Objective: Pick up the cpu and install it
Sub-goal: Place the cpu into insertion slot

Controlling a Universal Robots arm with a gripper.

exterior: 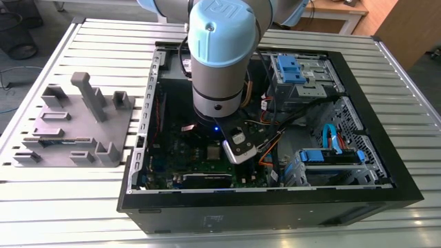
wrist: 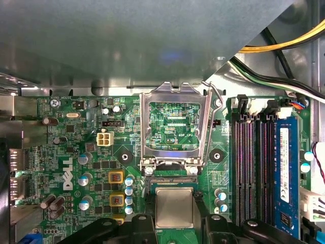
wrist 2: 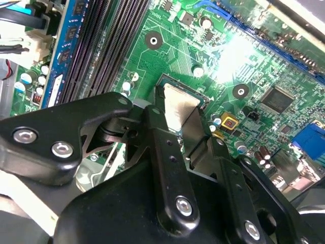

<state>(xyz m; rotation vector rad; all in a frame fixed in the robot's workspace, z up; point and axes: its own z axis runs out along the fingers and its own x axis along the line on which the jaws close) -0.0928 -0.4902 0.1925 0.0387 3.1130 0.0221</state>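
Note:
The cpu [wrist: 174,206], a small square chip with a silver top, sits between the black fingers of my gripper [wrist: 175,222], low over the socket on the green motherboard [wrist: 76,152]. The metal socket frame [wrist: 172,99] stands flipped open just beyond it. In the second wrist view the cpu [wrist 2: 177,104] shows between the two fingertips [wrist 2: 155,119], and my gripper [wrist 2: 183,124] looks shut on its edges. In the exterior view the arm [exterior: 219,57] reaches straight down into the open computer case [exterior: 386,170] over the motherboard [exterior: 206,157].
Memory slots [wrist: 254,168] and a blue memory stick [wrist: 285,173] run beside the socket. Yellow and black cables [wrist: 274,46] hang near the case wall. A grey studded tray [exterior: 69,124] lies on the slatted table at the exterior view's left. Drive cages with blue clips [exterior: 300,70] fill the case's other side.

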